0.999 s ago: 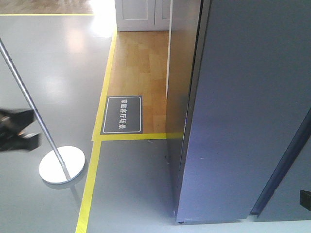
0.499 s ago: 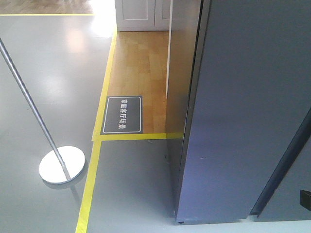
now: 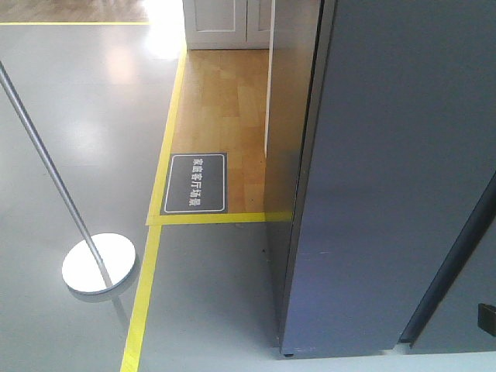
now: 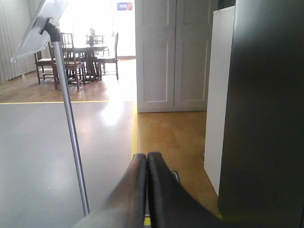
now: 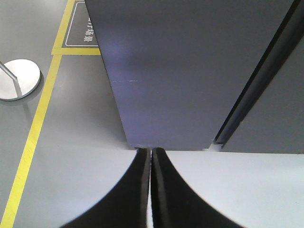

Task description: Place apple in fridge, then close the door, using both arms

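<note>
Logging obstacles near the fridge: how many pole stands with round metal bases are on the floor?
1. The pole stand is on the grey floor left of the yellow line, well left of the fridge. Others may be out of frame.

A sign stand [image 3: 99,266] is seen on grey floor [image 3: 70,139], beside yellow tape [image 3: 142,298]; a floor label [image 3: 195,183] lies near wood flooring [image 3: 225,101].

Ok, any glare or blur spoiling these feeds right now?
Front view: sharp, window glare washing out the grey floor at top. Left wrist view: doorway behind the sign stand blown out, fridge side very dark. Right wrist view: evenly lit, only the near fingers soft.
</note>
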Robot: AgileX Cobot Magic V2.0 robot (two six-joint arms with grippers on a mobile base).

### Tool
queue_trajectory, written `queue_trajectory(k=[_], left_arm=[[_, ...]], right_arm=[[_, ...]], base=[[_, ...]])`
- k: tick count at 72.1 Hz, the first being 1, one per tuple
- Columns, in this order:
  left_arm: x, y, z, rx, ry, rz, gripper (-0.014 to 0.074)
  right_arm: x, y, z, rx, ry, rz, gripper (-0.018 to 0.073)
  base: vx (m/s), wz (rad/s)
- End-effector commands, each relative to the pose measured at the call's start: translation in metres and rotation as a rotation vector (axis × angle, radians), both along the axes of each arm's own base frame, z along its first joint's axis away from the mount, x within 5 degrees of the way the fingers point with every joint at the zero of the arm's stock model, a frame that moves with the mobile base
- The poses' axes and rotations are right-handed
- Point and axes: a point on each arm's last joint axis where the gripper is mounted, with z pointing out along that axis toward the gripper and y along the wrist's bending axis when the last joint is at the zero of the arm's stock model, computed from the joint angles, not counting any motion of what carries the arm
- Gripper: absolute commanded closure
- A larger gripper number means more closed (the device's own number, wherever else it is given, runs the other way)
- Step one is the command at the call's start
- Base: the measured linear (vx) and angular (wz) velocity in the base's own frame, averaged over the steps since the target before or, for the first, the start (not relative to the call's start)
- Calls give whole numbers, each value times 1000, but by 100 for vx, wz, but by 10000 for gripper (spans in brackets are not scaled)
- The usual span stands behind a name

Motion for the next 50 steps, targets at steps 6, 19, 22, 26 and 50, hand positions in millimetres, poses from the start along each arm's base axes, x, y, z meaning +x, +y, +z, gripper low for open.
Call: queue_trajectory(k=[6, 19, 22, 26, 50], left_arm=[[-1, 2, 2, -22, -61, 24, 603], [-1, 1, 0, -19, -49, 0, 603], [-1, 1, 0, -8, -49, -3, 603], [-1, 0, 0, -6, -48, -6, 603], [-1, 1, 1, -38, -55, -6, 603]], right_arm=[[4, 0, 12, -5, -79, -2, 563], [3, 0, 11, -5, -66, -1, 563], [3, 0, 11, -5, -65, -1, 563], [3, 0, 11, -5, -65, -1, 563], [3, 0, 11, -5, -65, -1, 563]], base=[[0, 0], [0, 0], [0, 0], [0, 0], [0, 0]])
